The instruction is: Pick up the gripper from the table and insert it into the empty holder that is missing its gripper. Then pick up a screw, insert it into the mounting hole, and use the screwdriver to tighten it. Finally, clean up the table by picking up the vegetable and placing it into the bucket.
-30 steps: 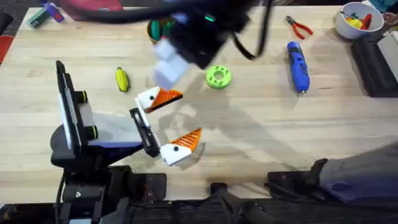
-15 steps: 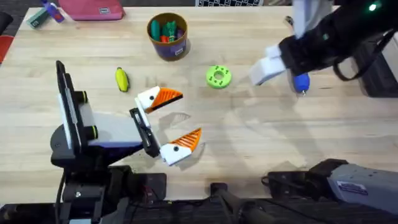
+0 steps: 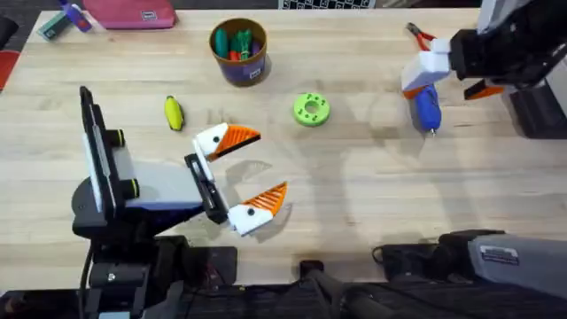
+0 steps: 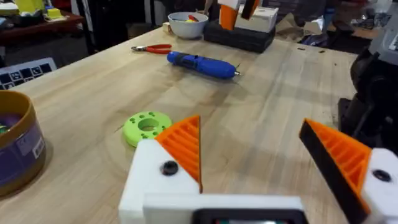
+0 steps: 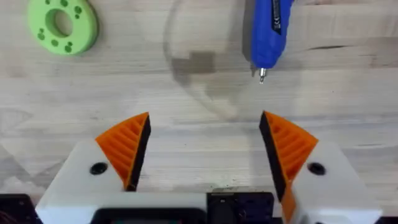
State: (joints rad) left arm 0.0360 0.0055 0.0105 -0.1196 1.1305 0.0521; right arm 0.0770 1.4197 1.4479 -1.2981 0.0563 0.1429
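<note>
The screwdriver [image 3: 425,104] lies flat on the surface at about 2 o'clock in the overhead view, with its metal bit pointing toward 6 o'clock. It has not moved in the last second. What has moved is the right tool [image 3: 452,78]. It was a dark blur over the middle of the surface, near the bucket [image 3: 239,51], and has swung out toward 3 o'clock. It now hangs above the handle end of the screwdriver. Its fingers are spread wide and hold nothing. We read this as the approach to a grasp on the screwdriver, not yet a descent.

The left tool [image 3: 261,167] rests low at 7 o'clock, where it was before. It too is wide open and empty, with orange tips on both white bases. The vegetable [image 3: 174,113] sits at 10 o'clock, well apart from the bucket at 12, so the clean-up is not yet done.

The right wrist view shows what the overhead cannot. The screwdriver [image 5: 272,28] lies beyond the right tool [image 5: 205,134] and off its centre line, nearer one finger, so we judge a sideways shift is needed before closing. The left wrist view, low across the surface, shows the screwdriver [image 4: 200,64] lying flat with the red pliers [image 4: 152,48] just behind it. It also shows the green disc [image 4: 147,126] near the left tool [image 4: 258,149].
</note>
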